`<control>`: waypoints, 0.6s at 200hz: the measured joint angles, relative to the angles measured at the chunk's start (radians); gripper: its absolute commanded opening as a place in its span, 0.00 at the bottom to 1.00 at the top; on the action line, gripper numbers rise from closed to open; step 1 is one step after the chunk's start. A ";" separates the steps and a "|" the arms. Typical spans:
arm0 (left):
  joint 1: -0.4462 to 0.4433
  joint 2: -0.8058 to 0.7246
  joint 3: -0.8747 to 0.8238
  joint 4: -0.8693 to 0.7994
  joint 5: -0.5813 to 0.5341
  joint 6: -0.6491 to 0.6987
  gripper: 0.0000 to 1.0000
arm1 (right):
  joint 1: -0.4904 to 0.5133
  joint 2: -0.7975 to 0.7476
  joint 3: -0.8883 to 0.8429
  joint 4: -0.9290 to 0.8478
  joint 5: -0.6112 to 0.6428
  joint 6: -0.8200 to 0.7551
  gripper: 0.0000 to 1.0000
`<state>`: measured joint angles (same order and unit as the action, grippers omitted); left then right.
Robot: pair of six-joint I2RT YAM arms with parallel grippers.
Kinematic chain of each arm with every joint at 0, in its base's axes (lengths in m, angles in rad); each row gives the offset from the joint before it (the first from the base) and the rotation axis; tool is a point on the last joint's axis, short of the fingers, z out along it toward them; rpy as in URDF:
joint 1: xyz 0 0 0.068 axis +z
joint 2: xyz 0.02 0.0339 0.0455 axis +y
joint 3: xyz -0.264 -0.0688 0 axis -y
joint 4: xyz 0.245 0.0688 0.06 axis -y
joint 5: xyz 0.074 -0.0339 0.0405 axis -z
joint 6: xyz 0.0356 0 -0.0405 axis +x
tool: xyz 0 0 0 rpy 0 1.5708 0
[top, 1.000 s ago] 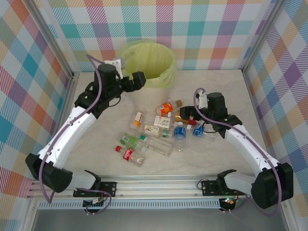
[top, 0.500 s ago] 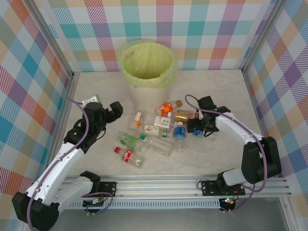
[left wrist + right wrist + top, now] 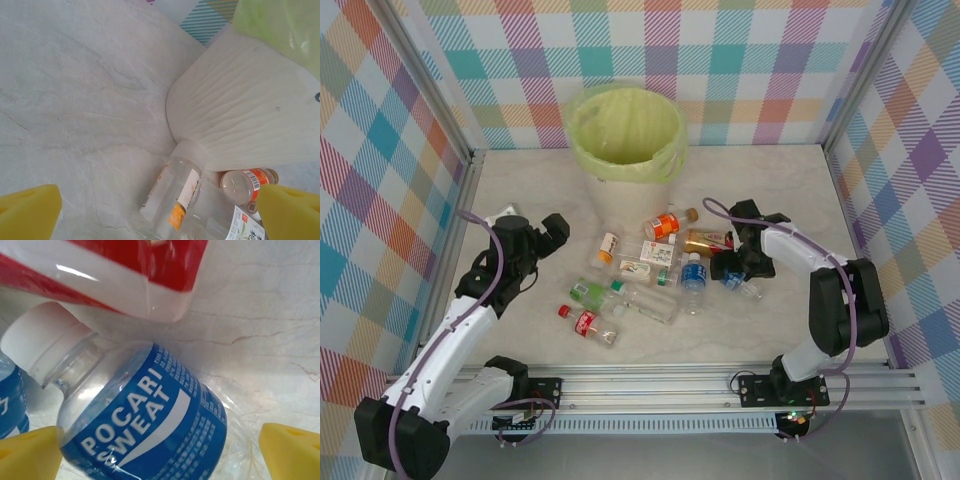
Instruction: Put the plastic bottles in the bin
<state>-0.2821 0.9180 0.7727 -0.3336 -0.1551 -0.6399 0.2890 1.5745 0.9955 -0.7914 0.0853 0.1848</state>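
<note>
Right pincer (image 3: 160, 455), spread apart astride the Pocari Sweat bottle (image 3: 145, 415), could close off-centre and squirt the round bottle across the worktop (image 3: 260, 315).

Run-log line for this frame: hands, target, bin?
right hand open, astride lying blue-labelled clear plastic bottle | left hand open, empty, left of bottle pile | round white yellow-lined bin upright beyond

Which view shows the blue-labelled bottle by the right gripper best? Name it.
Right wrist view: the blue-labelled bottle lies large between the right gripper's open fingers, label and white cap plain. The top view shows it small, partly under that gripper.
</note>
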 measured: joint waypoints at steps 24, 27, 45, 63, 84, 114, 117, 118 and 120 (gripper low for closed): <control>0.027 0.034 0.000 0.027 0.036 0.002 1.00 | 0.000 0.000 -0.021 0.000 -0.023 0.041 0.89; 0.032 0.041 0.000 0.035 0.041 0.004 1.00 | 0.000 0.000 -0.021 0.000 -0.025 0.045 0.89; 0.054 0.089 0.005 0.060 0.064 0.013 1.00 | -0.001 0.002 -0.024 0.008 -0.044 0.072 0.84; 0.066 0.146 0.022 0.083 0.080 0.028 1.00 | -0.002 -0.002 -0.029 0.017 -0.049 0.095 0.82; 0.079 0.196 0.054 0.115 0.106 0.041 1.00 | -0.002 -0.021 -0.052 0.043 -0.052 0.126 0.87; 0.098 0.255 0.110 0.154 0.149 0.071 1.00 | -0.002 -0.025 -0.118 0.099 -0.084 0.169 0.98; 0.099 0.261 0.116 0.156 0.152 0.074 1.00 | -0.002 -0.023 -0.127 0.101 -0.089 0.172 0.98; 0.100 0.262 0.118 0.156 0.154 0.075 1.00 | -0.002 -0.022 -0.129 0.101 -0.090 0.172 0.98; 0.100 0.266 0.122 0.158 0.157 0.078 1.00 | -0.002 -0.020 -0.135 0.101 -0.094 0.174 0.98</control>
<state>-0.1818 1.1839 0.8951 -0.1757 0.0021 -0.5621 0.2867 1.5543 0.8608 -0.6899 -0.0086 0.3592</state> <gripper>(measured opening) 0.999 0.974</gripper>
